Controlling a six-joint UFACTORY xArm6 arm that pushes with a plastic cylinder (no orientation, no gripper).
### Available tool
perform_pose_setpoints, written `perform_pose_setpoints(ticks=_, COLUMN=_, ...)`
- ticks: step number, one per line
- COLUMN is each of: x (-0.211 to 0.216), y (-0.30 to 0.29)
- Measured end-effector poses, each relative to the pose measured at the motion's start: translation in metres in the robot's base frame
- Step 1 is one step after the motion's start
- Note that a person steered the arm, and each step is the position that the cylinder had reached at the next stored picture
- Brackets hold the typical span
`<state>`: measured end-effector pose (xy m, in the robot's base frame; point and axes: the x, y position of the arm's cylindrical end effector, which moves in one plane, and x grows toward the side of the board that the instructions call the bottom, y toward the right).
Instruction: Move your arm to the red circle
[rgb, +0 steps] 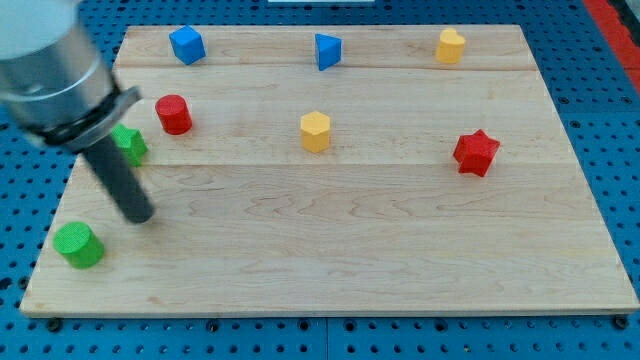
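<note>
The tip (140, 215) had no jaws, just a bare rod on the board (400, 260). The red circle (173, 114) sat up and slightly right of it. The green block (130, 145) was right beside the rod, so a sloppy path probably would've knocked it.

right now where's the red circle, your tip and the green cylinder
red circle (173, 113), camera view, on its top face
my tip (141, 214), camera view, the rod's very end
green cylinder (77, 243), camera view, on its top face
</note>
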<state>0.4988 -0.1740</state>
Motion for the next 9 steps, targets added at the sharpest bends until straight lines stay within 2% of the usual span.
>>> perform_pose_setpoints(ticks=1, x=-0.041, y=0.044)
perform_pose_setpoints(ticks=4, x=-0.108, y=0.09)
perform_pose_setpoints(ticks=8, x=-0.116, y=0.101)
perform_pose_setpoints(ticks=9, x=-0.137, y=0.116)
